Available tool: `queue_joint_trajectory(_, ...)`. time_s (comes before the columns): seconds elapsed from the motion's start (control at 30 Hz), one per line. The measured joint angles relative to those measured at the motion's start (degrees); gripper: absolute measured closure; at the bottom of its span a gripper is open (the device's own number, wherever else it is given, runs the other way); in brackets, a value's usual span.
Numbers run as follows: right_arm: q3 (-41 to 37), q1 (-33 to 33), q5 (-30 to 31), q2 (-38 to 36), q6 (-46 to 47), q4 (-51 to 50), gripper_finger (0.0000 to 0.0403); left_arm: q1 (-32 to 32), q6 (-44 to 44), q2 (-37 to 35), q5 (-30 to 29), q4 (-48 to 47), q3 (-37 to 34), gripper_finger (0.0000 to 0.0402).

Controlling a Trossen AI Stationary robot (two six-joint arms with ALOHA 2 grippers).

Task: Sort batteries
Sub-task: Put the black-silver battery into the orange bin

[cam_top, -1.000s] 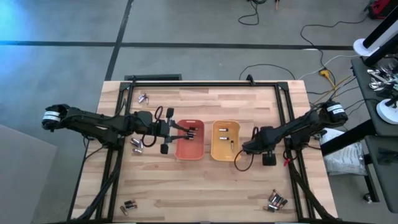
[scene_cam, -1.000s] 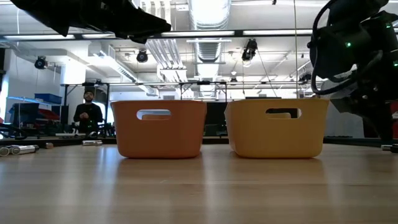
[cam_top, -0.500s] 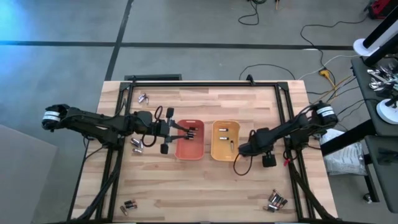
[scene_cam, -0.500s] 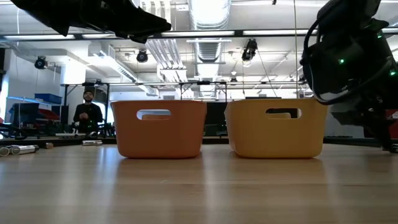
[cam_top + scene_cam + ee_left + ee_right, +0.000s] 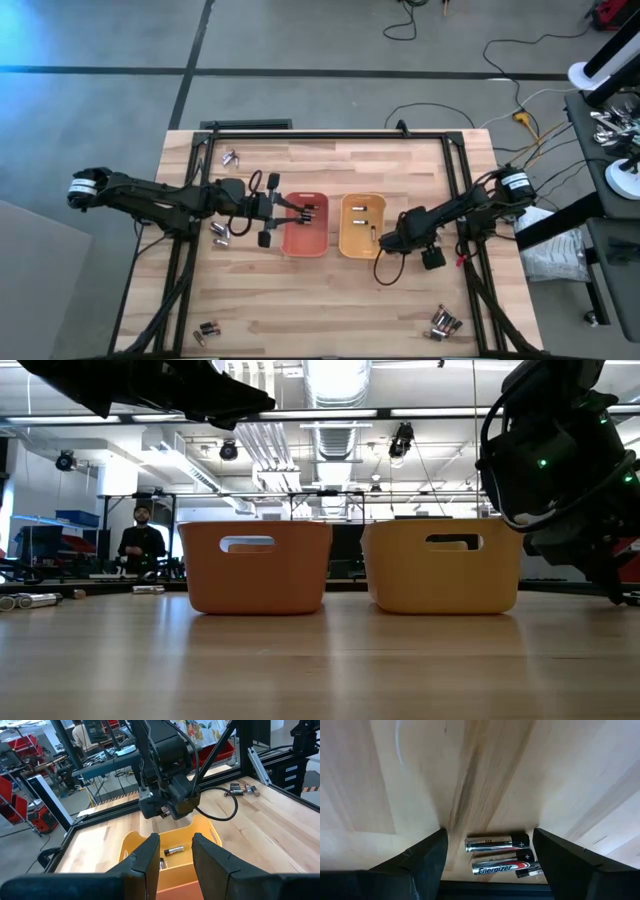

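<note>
Two trays stand side by side at mid-table: the orange tray (image 5: 305, 230) and the yellow tray (image 5: 360, 230). Batteries (image 5: 362, 216) lie in the yellow tray, one of them the battery (image 5: 174, 850) seen in the left wrist view. My left gripper (image 5: 300, 212) hovers open over the orange tray (image 5: 175, 882). My right gripper (image 5: 385, 240) is open over the table, right of the yellow tray. Four batteries (image 5: 499, 855) lie close together on a wood-coloured surface between its fingers, which stand apart from them.
Loose batteries lie in clusters on the wooden table: far left (image 5: 232, 158), left of the orange tray (image 5: 220, 232), near left (image 5: 207, 331) and near right (image 5: 445, 323). A black frame (image 5: 330, 135) rims the table. A person (image 5: 142, 540) stands in the room beyond.
My right gripper has moved toward the table's left edge, closing in on the batteries right of the yellow tray.
</note>
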Motion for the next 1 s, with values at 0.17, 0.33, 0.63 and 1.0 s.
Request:
queue_joint_trajectory(0.17, -0.1, 0.0, -0.1, 0.0, 0.0, -0.4, 0.0134, 0.0, 0.0, 0.0, 0.0, 0.0, 0.0, 0.0306)
queue_joint_trajectory(0.33, 0.0, 0.0, 1.0, 0.0, 2.0, -2.4, 0.0137, 0.0, 0.0, 0.0, 0.0, 0.0, 0.0, 0.0306)
queue_joint_trajectory(0.63, -0.1, 0.0, 1.3, 0.4, 0.8, -2.3, 0.0116, 0.0, 0.0, 0.0, 0.0, 0.1, 0.0, 0.0306)
queue_joint_trajectory(1.0, -0.1, 0.0, 0.6, 1.5, -0.6, -1.3, 0.0146, 0.0, 0.0, 0.0, 0.0, 0.1, 0.0, 0.0306)
